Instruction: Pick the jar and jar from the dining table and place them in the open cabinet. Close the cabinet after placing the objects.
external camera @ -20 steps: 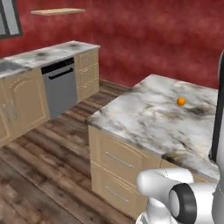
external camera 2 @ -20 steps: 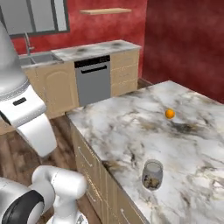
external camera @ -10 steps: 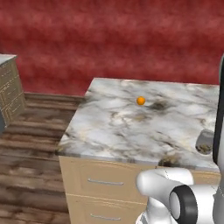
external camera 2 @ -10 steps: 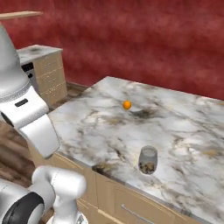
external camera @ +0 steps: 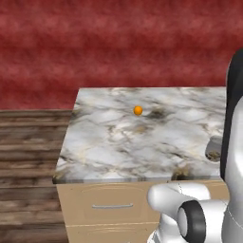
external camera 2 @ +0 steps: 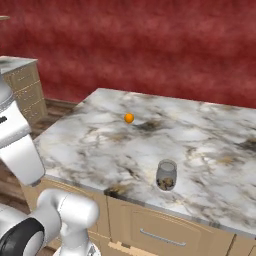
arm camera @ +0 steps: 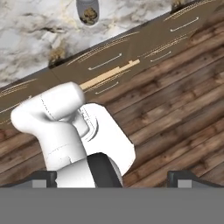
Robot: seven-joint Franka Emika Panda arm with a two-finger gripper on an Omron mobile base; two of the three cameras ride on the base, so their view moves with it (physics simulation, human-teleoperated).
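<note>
One glass jar [external camera 2: 166, 175] with brown contents stands upright near the front edge of the dining table [external camera 2: 90, 145], a white-grey marble slab over beige drawer fronts. In the left base view the jar [external camera: 213, 150] peeks out from behind my arm at the right edge, on the table [external camera: 109, 142]. The hand view looks down on the jar [arm camera: 89, 11] at the top, far beyond my gripper [arm camera: 116, 176]. The fingertips [arm camera: 43, 177] stand wide apart, so the gripper is open with nothing held. The cabinet is out of view.
A small orange ball [external camera 2: 129, 118] lies mid-table, also in the left base view [external camera: 137, 110]. A dark red wall [external camera: 118, 42] runs behind. Wooden floor [external camera: 28, 142] lies left of the table. A beige counter unit [external camera 2: 20, 85] stands at far left.
The whole picture has shifted: the base has swung round to face the table's drawer side. Most of the kitchen counter and the dishwasher have slid out of view. The gripper stays open.
</note>
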